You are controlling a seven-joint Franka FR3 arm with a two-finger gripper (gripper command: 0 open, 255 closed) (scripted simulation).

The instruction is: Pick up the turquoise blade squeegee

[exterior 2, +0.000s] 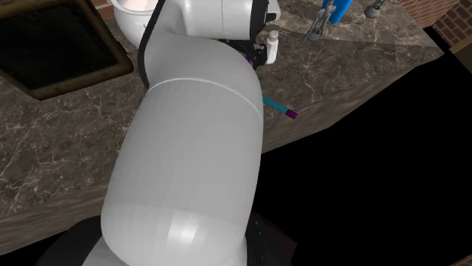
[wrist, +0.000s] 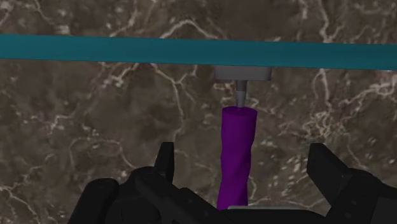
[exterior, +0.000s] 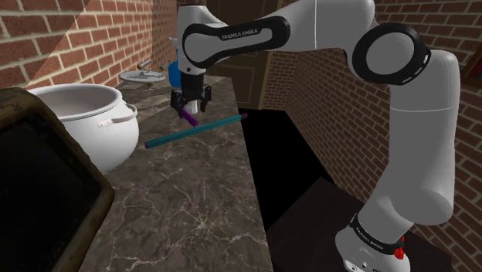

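squeegee (exterior: 197, 130) lies on the dark marbled counter (exterior: 193, 209), its long turquoise blade (wrist: 191, 51) running slantwise, with one end at the counter's edge beside the black area on the shoulder view's right. its purple handle (wrist: 236, 153) sticks out from the middle of the blade through a small grey joint, towards the gripper. the gripper (exterior: 191, 104) hangs pointing down just over that handle, and in the wrist view its fingers (wrist: 167, 162) stand wide apart on either side of the handle with marble showing in both gaps, so the pincer is released and grasps nothing. in the second exterior view the arm's big white link covers most of the tool, and a short bit of turquoise with a purple tip (exterior 2: 287, 112) pokes out near the counter's edge. a large white pot (exterior: 85, 116) sits on the counter at the shoulder view's left, close to the squeegee, and a grey lid (exterior: 143, 76) lies behind it near the brick wall (exterior: 77, 39). a dark framed tray (exterior: 39, 185) lies in front of the pot, in the shoulder view's lower left corner.
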